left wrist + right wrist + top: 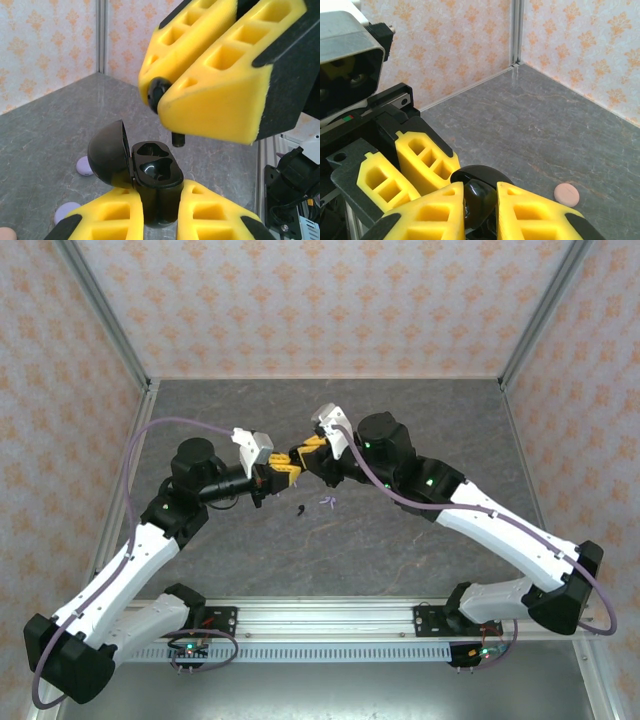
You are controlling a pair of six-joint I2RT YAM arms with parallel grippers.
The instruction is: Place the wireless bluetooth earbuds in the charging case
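1. The black earbud (158, 91) hangs directly above the open charging case (156, 167), apart from it. Its stem points down, near upright, with the tip just over the case's far rim, a little to the right of the far socket.
2. The right gripper (480, 192) is clamped on the earbud's head, so the coming move looks like a short descent with a small shift toward the far socket. That is a judgement, not something seen.
3. The left gripper (159, 205) is closed on the case's body from below, holding it off the table (400, 420) with both sockets facing up and empty. The lid (107, 157) is swung open to the case's left, clear of the stem's path.
4. On the table below the case, toward the arm bases, lie a spare black earbud (300, 509) and a lilac earbud (328, 503), near each other and both untouched.
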